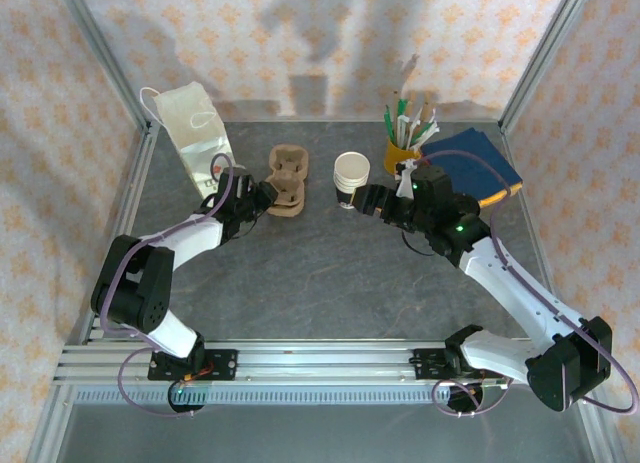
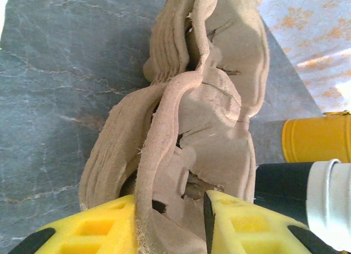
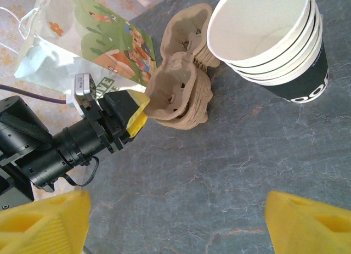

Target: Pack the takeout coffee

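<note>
The takeout coffee is out of view. A stack of brown pulp cup carriers [image 1: 287,181] [image 2: 208,128] [image 3: 178,92] lies at the table's centre-left. My left gripper [image 1: 262,195] [image 2: 170,202] is at the stack's left end, closing on the raised rim of the top carrier, and pulp fills the gap between its yellow fingers. It also shows in the right wrist view [image 3: 134,119]. My right gripper [image 1: 358,200] [image 3: 178,210] hovers open over bare table, just right of a lidless stack of white cups with a dark band [image 1: 350,178] [image 3: 269,40].
A printed paper bag [image 1: 195,133] [image 3: 82,51] lies at the back left, behind my left gripper. A yellow cup of sticks and straws [image 1: 402,155] [image 2: 315,137] stands at the back right beside a blue flat packet [image 1: 480,163]. Metal frame posts edge the table.
</note>
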